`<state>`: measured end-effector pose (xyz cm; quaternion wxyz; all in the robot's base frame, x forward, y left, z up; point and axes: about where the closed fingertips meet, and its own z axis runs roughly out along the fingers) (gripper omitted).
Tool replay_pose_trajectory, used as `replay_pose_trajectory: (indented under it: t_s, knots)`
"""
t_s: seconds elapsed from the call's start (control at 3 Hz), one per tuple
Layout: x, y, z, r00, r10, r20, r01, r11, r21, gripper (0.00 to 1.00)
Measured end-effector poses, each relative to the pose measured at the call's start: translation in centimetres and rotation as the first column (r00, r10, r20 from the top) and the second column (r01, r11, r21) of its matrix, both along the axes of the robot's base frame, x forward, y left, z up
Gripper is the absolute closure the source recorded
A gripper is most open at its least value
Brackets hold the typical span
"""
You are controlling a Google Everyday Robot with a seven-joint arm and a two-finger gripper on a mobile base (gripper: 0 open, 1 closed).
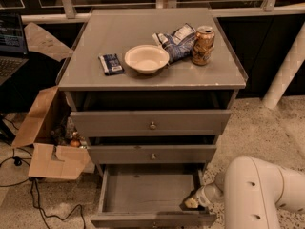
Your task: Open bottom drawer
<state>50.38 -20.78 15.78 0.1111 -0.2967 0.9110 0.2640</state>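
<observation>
**Bottom drawer out, task near done**

We note the bottom drawer (147, 192) pulled well out at the chest's foot, its grey inside showing. The gripper (192, 202) sits at its right front corner; grip state: cannot tell. Little seems left.

- The bottom drawer (147, 192) stands pulled out, its plain grey inside showing.
- The gripper (192, 203) sits low at the drawer's front right corner, on the white arm (257, 194).
- On the cabinet top (105, 32): a dark packet (110, 63), a white bowl (146, 58), a crumpled snack bag (176, 41) and a can (203, 45).
- An open cardboard box (47, 142) lies on the floor to the left.
</observation>
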Motion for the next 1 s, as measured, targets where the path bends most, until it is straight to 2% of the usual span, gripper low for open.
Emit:
replay_pose_trajectory:
  t_s: [0.33,0.67,1.0]
  knots:
    - [1.0,0.8,2.4,0.9992,0.017,0.037,-0.018,1.000,0.016,0.12]
    - [2.0,1.4,4.4,0.9965,0.026,0.079,-0.028,0.999,0.018,0.00]
    - [2.1,1.4,4.6,0.9963,0.027,0.082,-0.029,0.999,0.018,0.00]
